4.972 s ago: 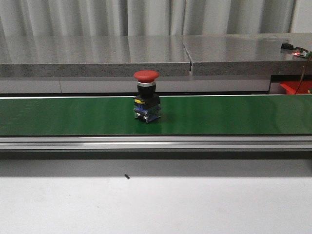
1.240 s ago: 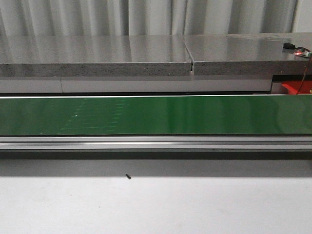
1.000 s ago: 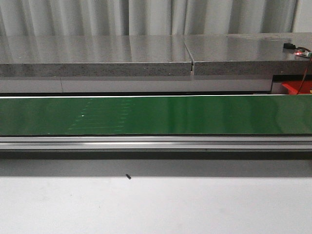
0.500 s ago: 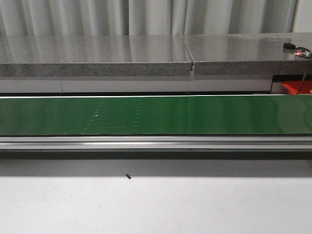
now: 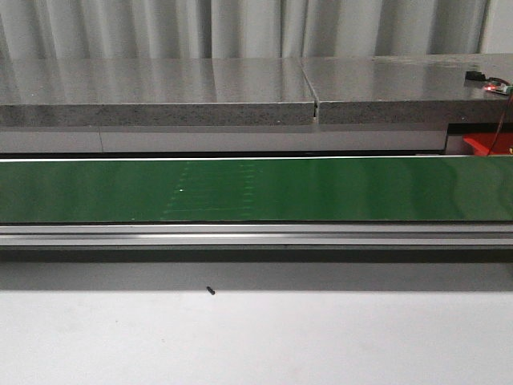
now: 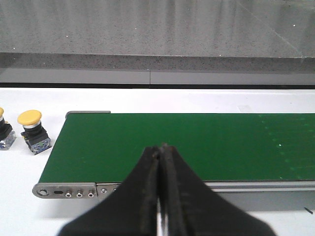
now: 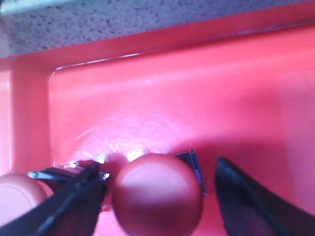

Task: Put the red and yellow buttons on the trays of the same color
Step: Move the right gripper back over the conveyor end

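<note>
Red button set in the red tray; yellow one waits off the belt's end.

In the right wrist view the red button (image 7: 157,194) sits at lower centre on the red tray (image 7: 197,98), between the spread fingers of the right end effector (image 7: 158,196), which stands open around it; whether a finger touches it I cannot tell. A second red cap (image 7: 17,196) shows at the lower left edge. In the left wrist view the left end effector (image 6: 161,196) is closed on nothing at bottom centre, over the green conveyor belt (image 6: 197,142). The yellow button (image 6: 32,132) stands upright at far left on the white worktop (image 6: 29,162), so the left arm looks the nearer.
</note>
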You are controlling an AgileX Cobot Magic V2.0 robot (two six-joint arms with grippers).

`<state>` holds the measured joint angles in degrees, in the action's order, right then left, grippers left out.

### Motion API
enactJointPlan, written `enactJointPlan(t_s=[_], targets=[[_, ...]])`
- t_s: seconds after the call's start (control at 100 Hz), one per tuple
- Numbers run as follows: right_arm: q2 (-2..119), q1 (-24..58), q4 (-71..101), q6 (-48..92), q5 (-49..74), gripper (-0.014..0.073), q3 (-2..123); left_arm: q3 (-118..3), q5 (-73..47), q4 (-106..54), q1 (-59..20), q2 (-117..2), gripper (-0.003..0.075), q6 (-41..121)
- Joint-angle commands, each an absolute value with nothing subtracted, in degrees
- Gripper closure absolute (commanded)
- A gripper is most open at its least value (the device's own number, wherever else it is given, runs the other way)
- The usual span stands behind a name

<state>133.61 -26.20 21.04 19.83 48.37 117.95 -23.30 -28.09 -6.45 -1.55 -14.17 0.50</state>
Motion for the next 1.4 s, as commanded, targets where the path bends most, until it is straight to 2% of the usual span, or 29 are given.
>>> enactJointPlan(t_s=[0.0, 0.37, 0.63, 0.82, 1.06, 1.391], targets=[[129.0, -26.4, 22.6, 20.0, 47.9, 0.0048, 121.0, -24.7, -23.5, -7.2, -2.1, -14.7, 0.0741, 0.0], [119.1, -25.1, 24.4, 20.2, 52.2, 0.0050, 123.4, -24.7, -23.5, -7.2, -2.1, -14.7, 0.0741, 0.0], [107.6, -18.4, 24.5, 21.2, 52.0, 0.0052, 119.2, -24.7, -23.5, -7.2, -2.1, -14.7, 0.0741, 0.0], [96.1, -11.9, 24.1, 22.9, 48.0, 0.0052, 108.0, -24.7, -23.5, -7.2, -2.1, -14.7, 0.0741, 0.0], [78.0, -5.5, 23.2, 23.0, 38.4, 0.0052, 85.6, -24.7, -23.5, -7.2, -2.1, -14.7, 0.0741, 0.0], [54.9, -4.4, 22.8, 23.0, 36.1, 0.0052, 58.0, -24.7, -23.5, -7.2, -2.1, -14.7, 0.0741, 0.0]])
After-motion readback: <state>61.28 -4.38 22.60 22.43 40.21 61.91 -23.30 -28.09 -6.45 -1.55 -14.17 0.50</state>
